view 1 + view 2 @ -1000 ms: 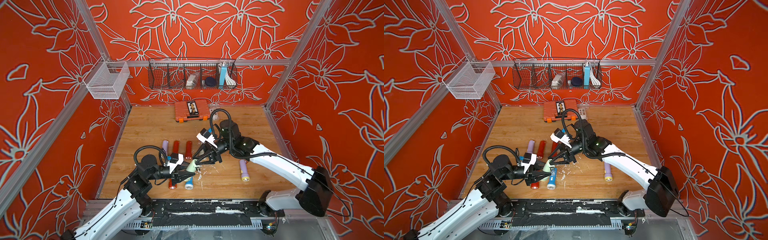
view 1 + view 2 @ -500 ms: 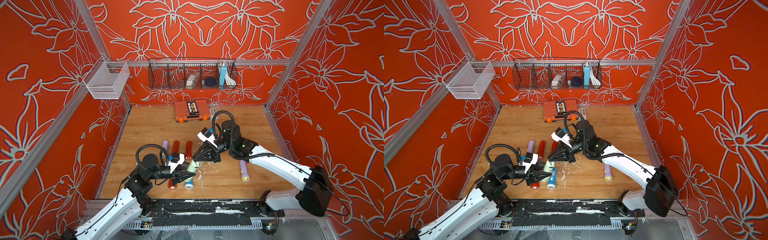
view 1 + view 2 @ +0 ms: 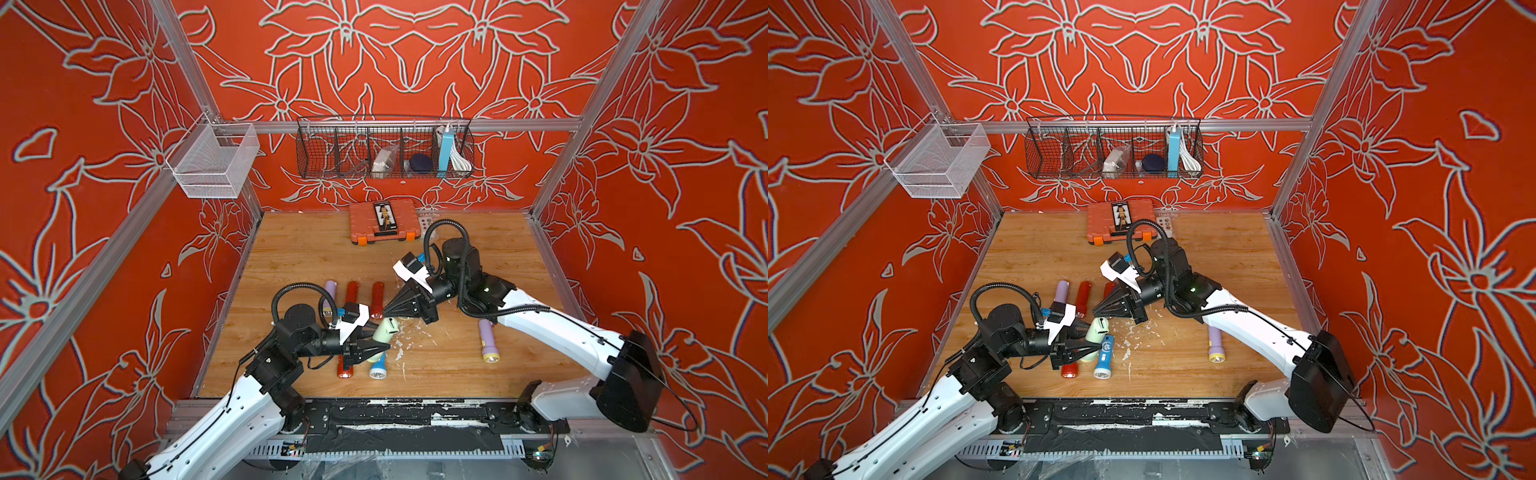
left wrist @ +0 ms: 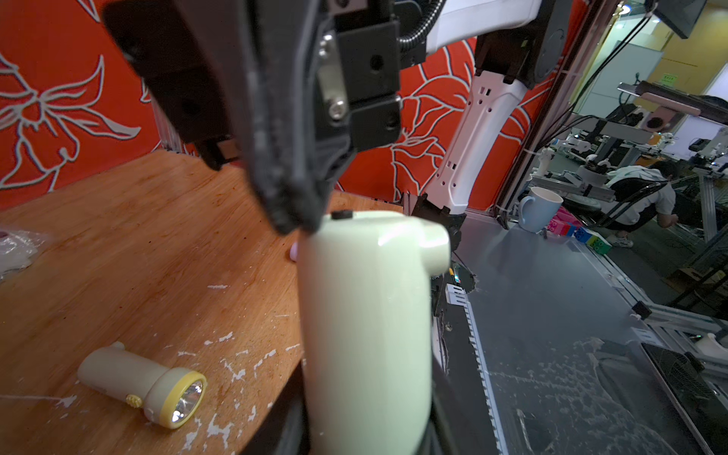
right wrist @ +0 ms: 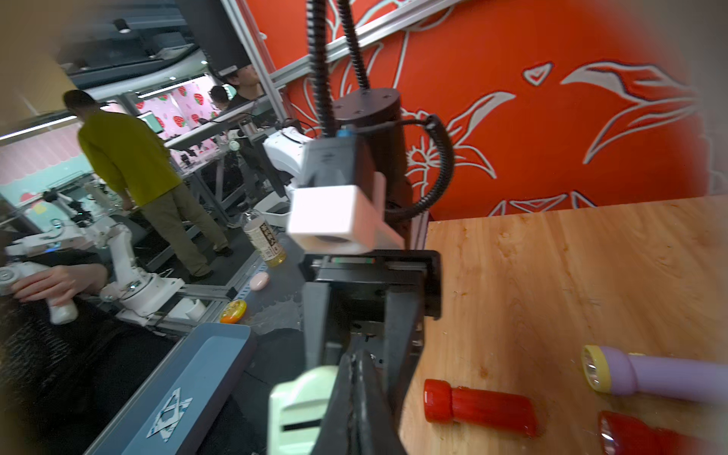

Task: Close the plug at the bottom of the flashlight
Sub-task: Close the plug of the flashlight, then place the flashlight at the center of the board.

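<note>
Lying near green flashlight (image 3: pixel 385 330): red flashlight (image 3: pixel 344 368), blue flashlight (image 3: pixel 377 368)

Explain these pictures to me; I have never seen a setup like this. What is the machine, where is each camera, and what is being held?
Two white robot arms stand at the front edge of a wooden table inside an orange-walled booth. Both top views look down from one overhead camera head; the other two pictures come from a camera on each arm's wrist. The left arm has its jaws shut on a pale green flashlight, held above the table with its bottom end toward the right arm. The right arm's jaws are pressed together, their tip at that end. Loose on the table lie more flashlights: red ones, purple ones and a blue one, plus an orange case at the back. A wire basket hangs on the rear wall.
</note>
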`<move>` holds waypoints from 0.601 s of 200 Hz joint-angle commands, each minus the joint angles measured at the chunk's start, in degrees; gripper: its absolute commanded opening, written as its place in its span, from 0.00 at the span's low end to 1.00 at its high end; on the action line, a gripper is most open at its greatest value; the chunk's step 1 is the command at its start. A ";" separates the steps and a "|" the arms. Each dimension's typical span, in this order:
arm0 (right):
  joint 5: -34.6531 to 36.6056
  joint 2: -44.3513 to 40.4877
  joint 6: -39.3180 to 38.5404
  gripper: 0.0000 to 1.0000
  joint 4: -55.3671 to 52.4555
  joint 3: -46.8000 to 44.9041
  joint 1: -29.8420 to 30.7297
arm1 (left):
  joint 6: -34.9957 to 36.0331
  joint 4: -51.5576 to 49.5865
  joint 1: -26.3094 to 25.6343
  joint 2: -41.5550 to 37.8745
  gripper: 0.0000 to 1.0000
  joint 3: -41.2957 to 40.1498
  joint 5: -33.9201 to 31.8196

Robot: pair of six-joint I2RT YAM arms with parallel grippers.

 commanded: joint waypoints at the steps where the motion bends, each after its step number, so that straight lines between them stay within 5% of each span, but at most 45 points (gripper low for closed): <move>1: 6.79 3.84 -8.60 0.00 -17.54 3.24 -0.30 | 0.81 14.73 0.34 -1.51 0.00 5.97 3.38; 72: 12.73 6.16 -14.61 0.00 -29.80 14.70 -2.09 | -0.09 14.88 0.34 0.47 0.00 4.10 4.11; 120: 41.60 6.10 -6.46 0.02 -27.41 11.06 -2.16 | 1.75 9.44 0.34 0.39 0.00 3.59 -5.53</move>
